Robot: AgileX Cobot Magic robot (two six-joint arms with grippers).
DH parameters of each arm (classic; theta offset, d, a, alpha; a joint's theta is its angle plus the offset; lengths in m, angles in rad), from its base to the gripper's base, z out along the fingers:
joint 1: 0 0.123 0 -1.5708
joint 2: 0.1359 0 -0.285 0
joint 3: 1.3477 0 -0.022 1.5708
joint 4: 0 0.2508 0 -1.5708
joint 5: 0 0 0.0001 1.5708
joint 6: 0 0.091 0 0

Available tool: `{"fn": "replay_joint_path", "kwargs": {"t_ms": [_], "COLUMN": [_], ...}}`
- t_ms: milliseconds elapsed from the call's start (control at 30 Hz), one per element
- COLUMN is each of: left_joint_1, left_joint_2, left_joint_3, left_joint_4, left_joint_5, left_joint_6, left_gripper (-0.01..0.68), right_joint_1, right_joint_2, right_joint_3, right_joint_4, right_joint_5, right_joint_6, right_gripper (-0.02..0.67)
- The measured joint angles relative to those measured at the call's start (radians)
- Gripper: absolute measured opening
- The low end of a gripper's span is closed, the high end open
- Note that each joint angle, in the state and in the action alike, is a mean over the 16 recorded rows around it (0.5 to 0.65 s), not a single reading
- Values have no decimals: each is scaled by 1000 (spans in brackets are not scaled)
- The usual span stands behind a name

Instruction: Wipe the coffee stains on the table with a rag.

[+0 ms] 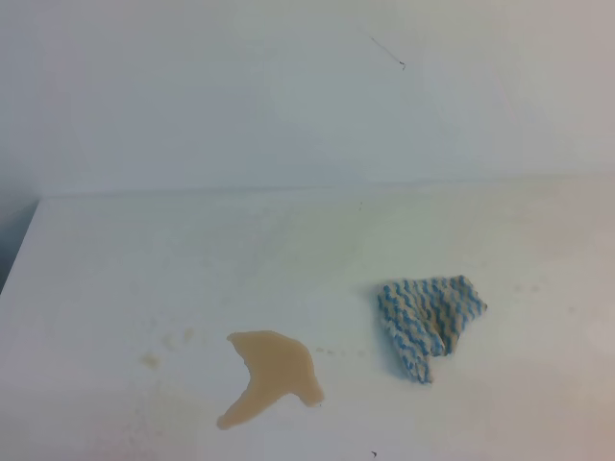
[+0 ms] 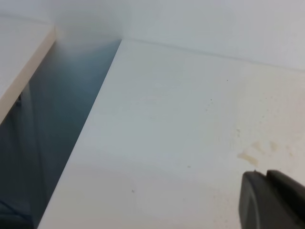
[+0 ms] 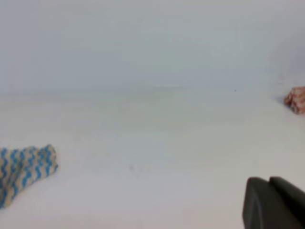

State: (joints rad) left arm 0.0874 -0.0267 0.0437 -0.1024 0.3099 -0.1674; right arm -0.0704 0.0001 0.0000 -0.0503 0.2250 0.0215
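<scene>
- Right now the table [image 1: 125,279] fills the lower two thirds of the high view, a plain white top with faint yellowish smudges, and a pale wall runs along behind it.
- The coffee stains [image 1: 272,376] sit in the lower middle of that view, slightly left of centre: one tan-brown puddle with a bent, boomerang outline, its long tail trailing toward the lower left.
- A few faint tan specks [image 1: 150,360] lie on the table to the left of the puddle, apart from it.
- The rag [image 1: 429,321] lies flat on the table, right of centre in the high view, crumpled, with blue, white and yellowish zigzag stripes; it is near the puddle but a strip of bare white surface separates them.
- No arm shows in the high view.
- The left gripper [image 2: 271,200] appears only as a dark tip in the lower right corner of the left wrist view, above bare table; I cannot tell how far it is open, and nothing is seen in it.
- The right gripper [image 3: 274,202] shows as a dark tip in the lower right corner of the right wrist view, fully closed with nothing between its fingers.
- At the lower left edge of the right wrist view the rag [image 3: 24,171] lies well apart from that gripper.
- A small reddish-brown lump [image 3: 296,99] rests at the right edge of that view, too blurred to identify.
</scene>
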Motion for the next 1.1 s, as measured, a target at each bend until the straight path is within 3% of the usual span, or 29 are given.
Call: {"fn": "replay_joint_path", "kwargs": {"t_ms": [433,800,1100], "left_joint_1": [0,0,0], "left_joint_2": [0,0,0], "left_joint_3": [0,0,0], "left_joint_4": [0,0,0], "left_joint_5": [1,3,4], "left_joint_6": [0,0,0], "left_gripper": [-1,-1,-1], "right_joint_1": [0,0,0], "right_joint_2": [0,0,0], "right_joint_3": [0,-6,-124], "right_joint_4": [30,84,160], "right_joint_5": [-242,-636,-784], "right_joint_6": [62,83,-6], "right_gripper": [-4,-4,-4]}}
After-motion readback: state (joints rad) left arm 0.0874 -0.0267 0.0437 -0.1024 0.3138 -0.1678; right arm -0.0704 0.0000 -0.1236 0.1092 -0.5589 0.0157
